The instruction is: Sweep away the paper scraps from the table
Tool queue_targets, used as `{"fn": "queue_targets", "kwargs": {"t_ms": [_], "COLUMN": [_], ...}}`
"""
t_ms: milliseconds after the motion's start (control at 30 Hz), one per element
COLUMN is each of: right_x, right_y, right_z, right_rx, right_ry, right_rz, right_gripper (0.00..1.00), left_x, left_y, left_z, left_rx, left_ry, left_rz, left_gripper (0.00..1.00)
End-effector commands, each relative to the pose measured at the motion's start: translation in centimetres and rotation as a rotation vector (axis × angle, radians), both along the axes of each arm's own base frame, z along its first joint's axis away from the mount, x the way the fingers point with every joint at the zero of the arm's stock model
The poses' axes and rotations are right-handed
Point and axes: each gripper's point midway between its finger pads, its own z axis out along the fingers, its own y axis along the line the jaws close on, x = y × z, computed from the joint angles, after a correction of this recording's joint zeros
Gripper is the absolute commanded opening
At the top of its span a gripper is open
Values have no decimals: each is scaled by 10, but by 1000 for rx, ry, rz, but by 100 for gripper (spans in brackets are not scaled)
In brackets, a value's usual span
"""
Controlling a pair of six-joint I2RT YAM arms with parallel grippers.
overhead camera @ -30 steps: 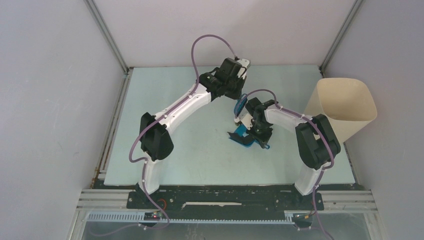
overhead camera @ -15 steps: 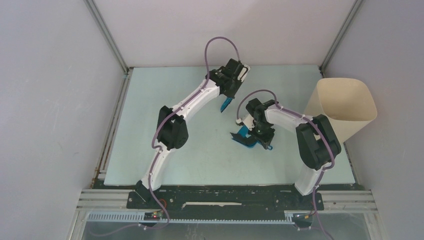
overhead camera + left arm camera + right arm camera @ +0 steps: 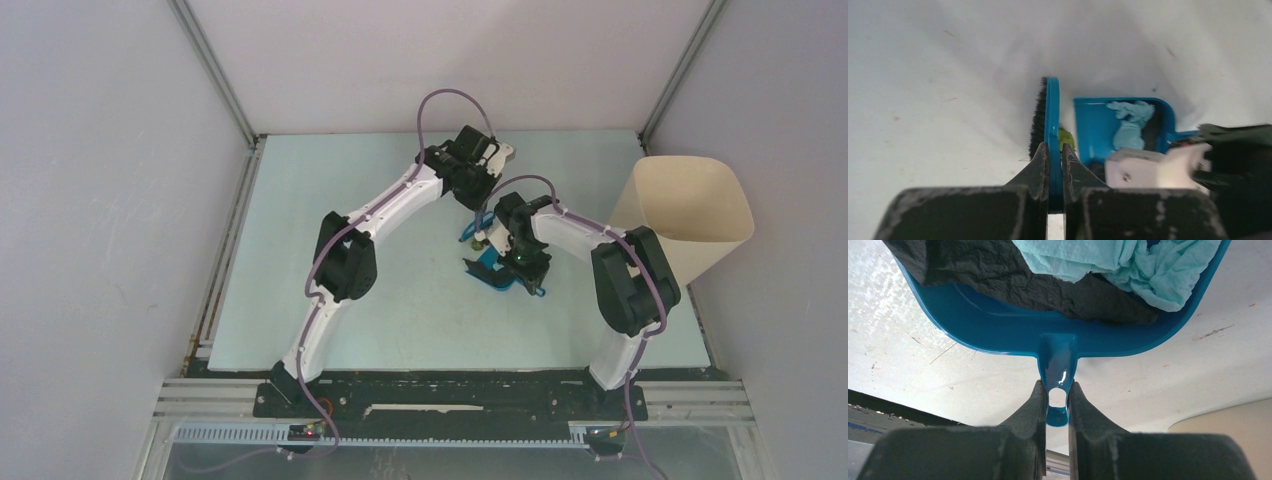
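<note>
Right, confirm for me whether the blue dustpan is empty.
No, a black crumpled paper scrap and a light cyan scrap lie inside the dustpan.

The dustpan (image 3: 495,272) sits on the desk (image 3: 330,230) a little right of its middle, its handle between the fingers of the right end effector (image 3: 1057,395). Just behind and left of it is the brush (image 3: 1052,115), gripped by the left end effector (image 3: 1054,152). Two paper scraps (image 3: 1128,265) lie in the dustpan, one atop the other; a third scrap (image 3: 1066,137) lies between brush and dustpan. The bin (image 3: 690,225) stands at the desk's right edge, well apart
</note>
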Motion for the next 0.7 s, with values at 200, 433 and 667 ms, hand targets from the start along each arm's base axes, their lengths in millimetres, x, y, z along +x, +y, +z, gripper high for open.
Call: {"fn": "queue_targets", "kwargs": {"t_ms": [200,433,667], "right_x": [6,7,6], "right_y": [11,15,18], "right_z": [6,10,17], "right_rx": [58,102,168], "right_ry": [-10,-16,-64], "right_rz": [-30,-41,-29], "right_gripper": [13,13,13], "left_x": [-53,-47,-31], "left_y": [-16,-8,9], "left_z": [78,92,124], "left_rx": [-249,-246,-252], "left_ry": [103,46,-76], "left_rz": [-37,10,77], "left_gripper": [0,0,0]}}
